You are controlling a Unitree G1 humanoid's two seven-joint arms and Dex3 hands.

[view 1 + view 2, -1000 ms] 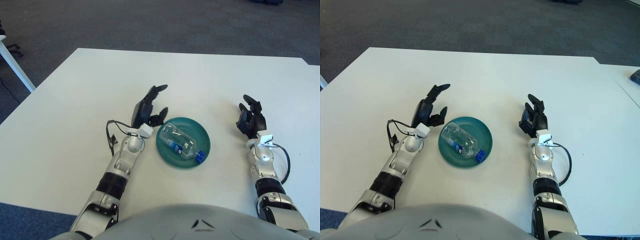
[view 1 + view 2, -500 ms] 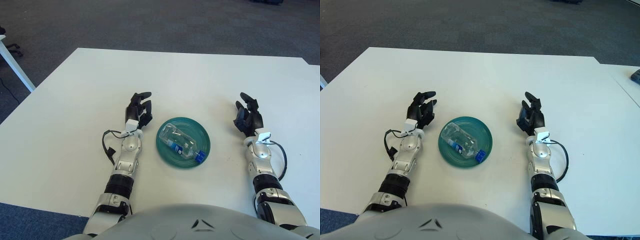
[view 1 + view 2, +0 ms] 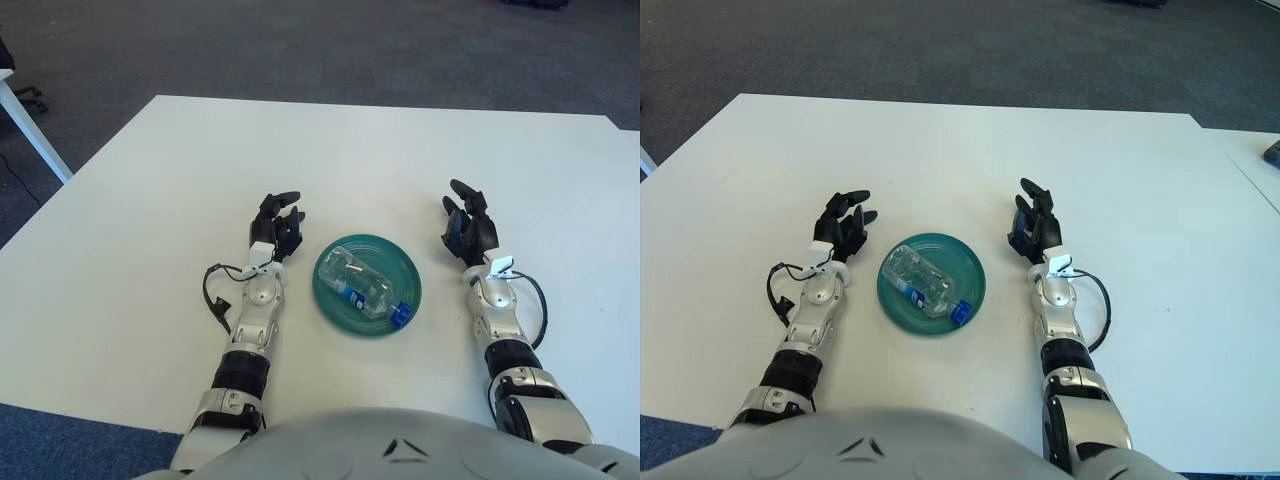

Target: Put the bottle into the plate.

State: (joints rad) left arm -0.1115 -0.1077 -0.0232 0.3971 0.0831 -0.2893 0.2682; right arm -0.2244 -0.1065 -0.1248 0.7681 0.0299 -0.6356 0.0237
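Since the earlier frame your right hand (image 3: 468, 226) slid inward toward the round teal plate (image 3: 367, 284); left hand (image 3: 276, 224) withdrew. Right spread, left half closed, both empty. Clear plastic bottle (image 3: 364, 283) lies flat inside plate, mid-table toward the near edge: placement looks complete.

Bright, even overhead light; soft shadows, sharp focus throughout.

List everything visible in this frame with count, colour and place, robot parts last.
plate: 1, teal, on the table between the two hands
water bottle: 1, clear with blue label and blue cap, lying on its side in the plate, cap toward the robot's right
table: 1, white, fills most of the view
floor: dark grey carpet beyond the table
left hand: 1, black, half closed, left of the plate
right hand: 1, black, open, right of the plate
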